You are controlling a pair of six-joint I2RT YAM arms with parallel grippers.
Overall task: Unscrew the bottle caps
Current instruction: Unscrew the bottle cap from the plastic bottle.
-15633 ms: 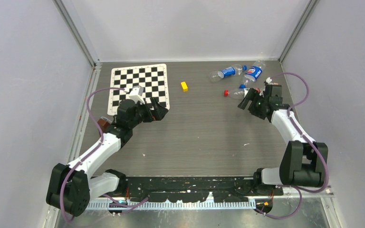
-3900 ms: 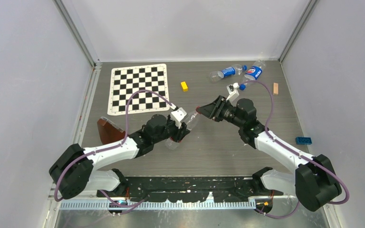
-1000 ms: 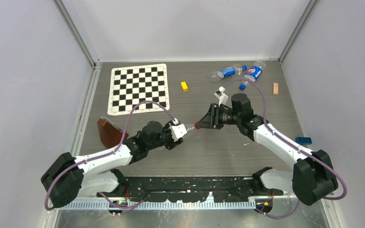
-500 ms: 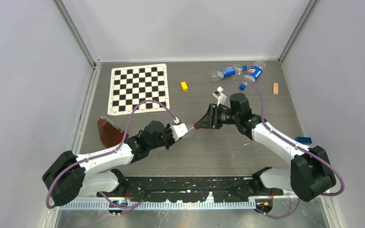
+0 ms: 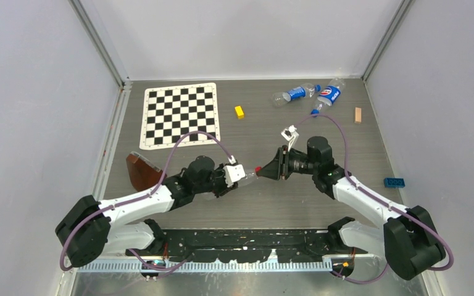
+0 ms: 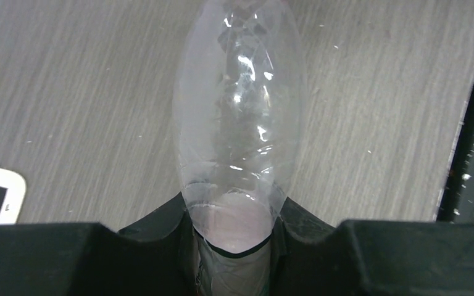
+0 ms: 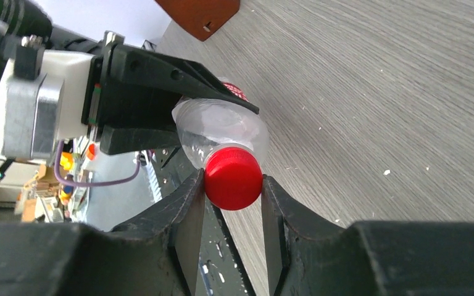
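A clear bottle [image 5: 249,177] with a red-and-white label hangs over the table's middle, lying roughly level. My left gripper [image 5: 237,176] is shut on its body; in the left wrist view the bottle [image 6: 237,123] runs away from the left gripper [image 6: 234,213]. Its red cap [image 7: 233,177] sits squeezed between both fingers of my right gripper [image 7: 233,185], which is shut on it. From above, the cap [image 5: 258,169] shows at the right gripper [image 5: 264,171] tips. Two blue-labelled bottles [image 5: 293,94] [image 5: 328,94] lie at the back right.
A chequered mat [image 5: 181,114] lies at the back left, a yellow block [image 5: 239,111] beside it. A brown object [image 5: 141,171] sits behind the left forearm. A small wooden block [image 5: 358,115] and a blue brick [image 5: 394,182] lie on the right.
The left gripper has closed tighter on the bottle. Both grippers and the bottle have moved toward the near edge, and the right wrist has turned.
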